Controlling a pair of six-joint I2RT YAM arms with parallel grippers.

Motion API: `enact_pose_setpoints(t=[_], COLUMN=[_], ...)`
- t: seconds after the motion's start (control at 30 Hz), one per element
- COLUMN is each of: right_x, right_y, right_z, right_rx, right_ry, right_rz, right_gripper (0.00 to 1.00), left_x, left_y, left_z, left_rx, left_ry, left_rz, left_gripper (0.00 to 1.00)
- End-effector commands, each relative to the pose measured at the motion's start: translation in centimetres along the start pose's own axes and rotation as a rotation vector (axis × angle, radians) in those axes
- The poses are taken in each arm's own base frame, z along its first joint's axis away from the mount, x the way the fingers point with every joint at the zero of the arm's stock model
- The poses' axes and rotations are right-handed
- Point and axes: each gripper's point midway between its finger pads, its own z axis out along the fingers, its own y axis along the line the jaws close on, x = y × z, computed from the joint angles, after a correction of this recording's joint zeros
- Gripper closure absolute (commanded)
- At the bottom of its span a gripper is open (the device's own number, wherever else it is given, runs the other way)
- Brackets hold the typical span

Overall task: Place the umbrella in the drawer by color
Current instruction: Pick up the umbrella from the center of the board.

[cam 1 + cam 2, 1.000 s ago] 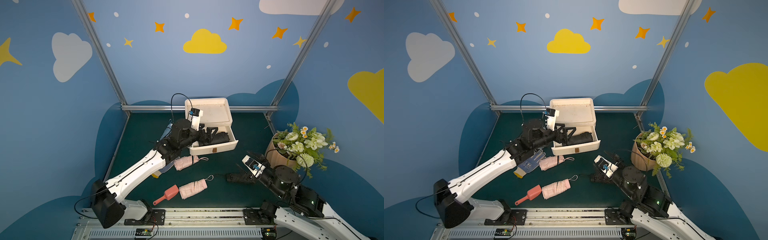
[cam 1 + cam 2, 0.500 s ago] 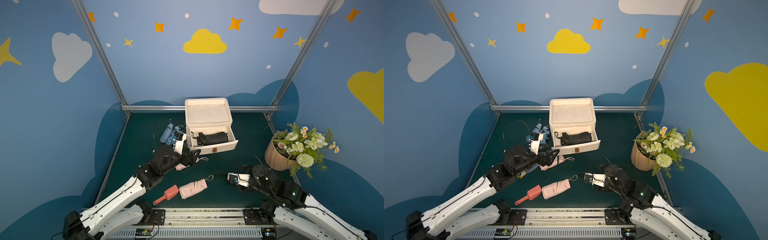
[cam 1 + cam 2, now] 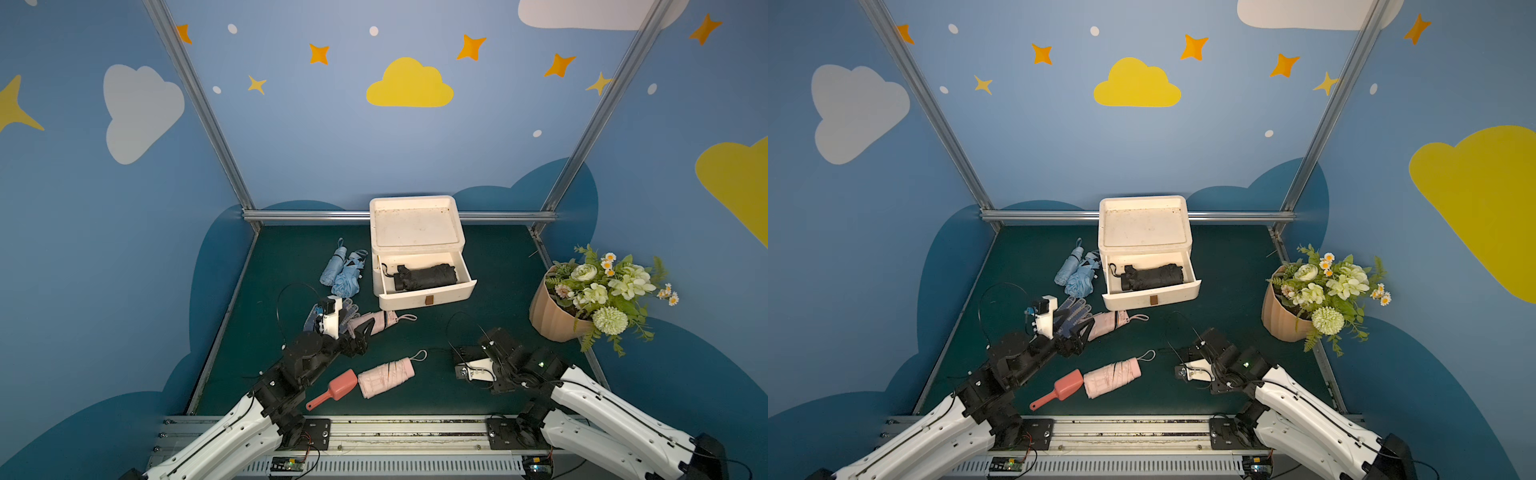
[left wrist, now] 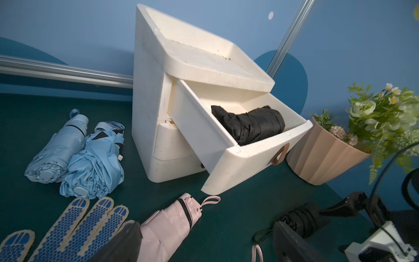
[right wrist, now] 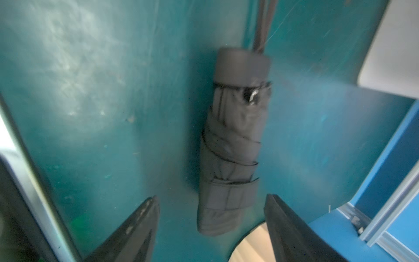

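Note:
The white drawer (image 3: 428, 294) (image 3: 1154, 294) (image 4: 226, 156) stands pulled out with a black umbrella (image 3: 426, 276) (image 4: 251, 124) lying inside. A second black umbrella (image 5: 235, 147) (image 4: 303, 217) lies on the green table. My right gripper (image 5: 212, 198) hangs open over its near end, fingers on either side and not touching. Out in front of the drawer, my left gripper (image 3: 362, 332) (image 4: 206, 224) is open and empty beside a pink umbrella (image 3: 380, 322) (image 4: 167, 226). Another pink umbrella (image 3: 386, 376) lies nearer the front. Two light blue umbrellas (image 3: 340, 270) (image 4: 74, 154) lie left of the drawer unit.
A blue-dotted glove (image 3: 1073, 313) (image 4: 74, 224) lies beside the left gripper. A red scoop (image 3: 336, 388) touches the front pink umbrella. A flower pot (image 3: 557, 311) stands at the right edge. The lower drawer is closed.
My left arm has pulled back from the drawer toward the front, leaving the black umbrella inside. My right gripper has swung down over the black umbrella on the table.

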Motion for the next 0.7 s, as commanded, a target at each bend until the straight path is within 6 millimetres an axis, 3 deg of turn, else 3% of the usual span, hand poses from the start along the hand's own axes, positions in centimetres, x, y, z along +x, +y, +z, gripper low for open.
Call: enact_pose_setpoints(t=[0.0, 0.1, 0.3, 0.67], right_x=[0.8, 1.0, 1.5, 0.4], right_y=[-0.9, -1.8, -2.2, -4.1], right_z=[1.5, 2.2, 3.2, 4.4], right_rx=[0.07, 0.124, 0.126, 0.156], right_ry=[0.032, 0.01, 0.015, -0.033], right_rz=[0.004, 0.072, 0.118, 0.15], right_gripper=[0.27, 0.35, 0.37, 0.44], left_x=[-1.0, -1.1, -1.2, -1.7], left_y=[0.4, 0.5, 0.3, -0.1], left_z=[-0.4, -0.5, -0.6, -1.1], left_rx=[-0.015, -0.016, -0.005, 0.014], left_ry=[-0.069, -0.083, -0.077, -0.087], left_rz=[-0.044, -0.058, -0.078, -0.101], left_gripper=[0.03, 0.02, 0.02, 0.02])
